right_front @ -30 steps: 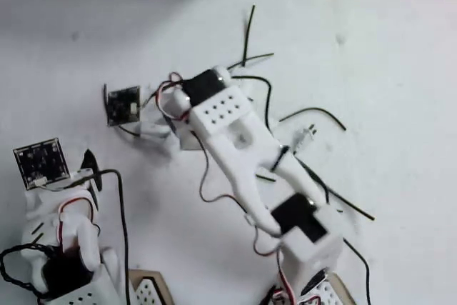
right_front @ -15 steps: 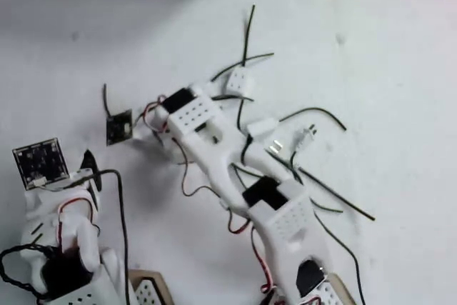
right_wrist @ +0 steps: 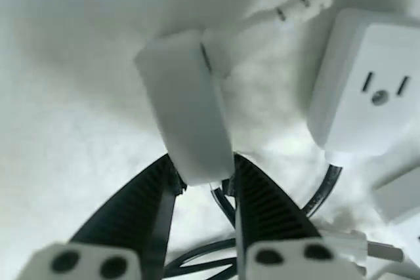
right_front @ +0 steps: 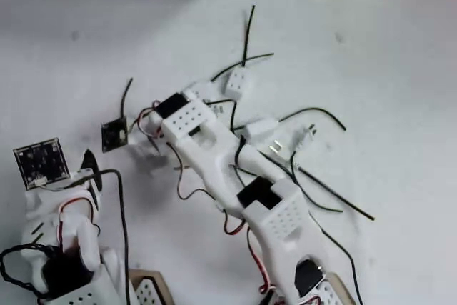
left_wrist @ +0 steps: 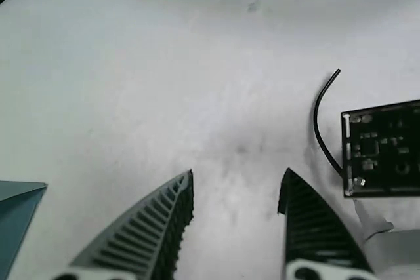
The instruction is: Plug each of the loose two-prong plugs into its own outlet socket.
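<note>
tabletop (right_front: 385, 41): white, and all the things lie on it.
left arm (right_front: 68, 248): in the lower left of the high view, well apart from the plugs.
left hand (left_wrist: 236, 185): its two dark fingers are apart, with bare tabletop between them.
black board (left_wrist: 384, 149): at the right edge of the left wrist view, with a thin black wire (left_wrist: 321, 119) curling up from it.
right arm (right_front: 235, 169): runs from the bottom of the high view up toward the middle.
right hand (right_wrist: 205, 172): clamped tight on the white block (right_wrist: 187, 109), one finger on each side.
white block: it sticks up out of the fingers, and a cord end (right_wrist: 298, 6) sits near its far tip. I cannot tell if it is a plug or a socket.
socket (right_wrist: 364, 86): a white box just beside the white block, at the right of the right wrist view, with its slots showing.
second socket (right_front: 239, 81): above the middle of the high view, with a black cord on it.
loose plug (right_front: 307, 135): right of the middle of the high view, lying on the tabletop with bare prongs, in no socket.
black cords (right_front: 335, 201): they cross each other on the tabletop right of the right arm.
</note>
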